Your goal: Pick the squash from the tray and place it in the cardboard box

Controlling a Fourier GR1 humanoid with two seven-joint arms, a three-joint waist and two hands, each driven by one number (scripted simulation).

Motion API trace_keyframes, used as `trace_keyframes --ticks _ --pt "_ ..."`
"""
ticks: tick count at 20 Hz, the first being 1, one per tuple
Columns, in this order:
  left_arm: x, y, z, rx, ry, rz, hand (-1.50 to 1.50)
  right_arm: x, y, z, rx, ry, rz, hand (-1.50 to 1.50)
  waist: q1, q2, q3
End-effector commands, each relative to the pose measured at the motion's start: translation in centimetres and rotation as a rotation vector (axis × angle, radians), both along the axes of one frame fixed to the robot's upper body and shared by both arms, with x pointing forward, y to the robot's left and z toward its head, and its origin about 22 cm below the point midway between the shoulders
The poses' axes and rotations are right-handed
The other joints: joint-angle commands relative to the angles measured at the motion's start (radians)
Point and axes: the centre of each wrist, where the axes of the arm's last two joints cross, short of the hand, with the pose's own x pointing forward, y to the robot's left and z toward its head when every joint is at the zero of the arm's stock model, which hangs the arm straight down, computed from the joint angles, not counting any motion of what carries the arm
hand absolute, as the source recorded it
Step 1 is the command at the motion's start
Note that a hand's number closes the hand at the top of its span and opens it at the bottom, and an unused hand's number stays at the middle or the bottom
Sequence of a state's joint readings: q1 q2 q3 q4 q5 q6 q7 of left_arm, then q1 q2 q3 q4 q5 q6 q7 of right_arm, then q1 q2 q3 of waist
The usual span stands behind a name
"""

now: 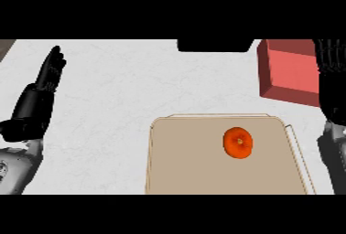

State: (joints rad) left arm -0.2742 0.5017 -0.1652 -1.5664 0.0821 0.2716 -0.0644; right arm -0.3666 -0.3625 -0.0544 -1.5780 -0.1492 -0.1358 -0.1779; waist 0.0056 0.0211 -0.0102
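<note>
- We see a pale tabletop carrying everything, both arms coming in from the near edge.
- The tan tray lies just to the inner side of the right robot hand and well apart from the left robot hand.
- The cardboard box, which looks reddish here, stands at the far right, right against the right robot hand and partly hidden behind it.
- The right robot hand rises along the right edge as a dark shape; we cannot tell how it is set, but nothing shows in it.
- The left robot hand rests at the left edge, released, pointing up, holding nothing.
- The squash, small and orange, sits on the tray, nearer the right robot hand, touched by neither.
- We judge the task barely begun: picking, carrying and placing in the box are all left.
</note>
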Motion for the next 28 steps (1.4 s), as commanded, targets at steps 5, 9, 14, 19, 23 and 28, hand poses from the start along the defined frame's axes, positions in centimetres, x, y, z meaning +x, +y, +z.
trace_keyframes --ticks 5,9,14,19,23,28 --pt "-2.4 1.2 -8.7 -0.203 0.326 0.274 0.00 -3.5 1.4 -1.0 -0.202 0.133 -0.014 1.50 -0.027 -0.024 0.007" --pt "-4.0 1.8 -10.8 -0.279 0.447 0.316 0.00 -5.9 -2.4 -4.8 -0.450 0.308 -0.339 1.50 -0.062 -0.028 0.005" --pt "-4.1 0.6 -12.0 -0.283 0.459 0.313 0.00 -11.4 0.2 -4.1 -0.572 0.162 -0.377 -1.50 -0.036 -0.028 0.008" --pt "-4.1 1.4 -12.5 -0.294 0.449 0.281 0.00 -13.4 -0.2 -0.3 -0.776 0.309 -0.406 -1.50 -0.022 -0.025 0.007" --pt "-3.4 0.9 -11.8 -0.304 0.465 0.264 0.00 -14.0 1.5 2.1 -0.811 0.470 -0.411 -1.50 -0.008 -0.022 0.008" --pt "-4.7 0.7 -13.8 -0.293 0.462 0.258 0.00 -15.9 4.2 5.7 -0.896 0.583 -0.358 -1.50 0.000 -0.020 0.007"
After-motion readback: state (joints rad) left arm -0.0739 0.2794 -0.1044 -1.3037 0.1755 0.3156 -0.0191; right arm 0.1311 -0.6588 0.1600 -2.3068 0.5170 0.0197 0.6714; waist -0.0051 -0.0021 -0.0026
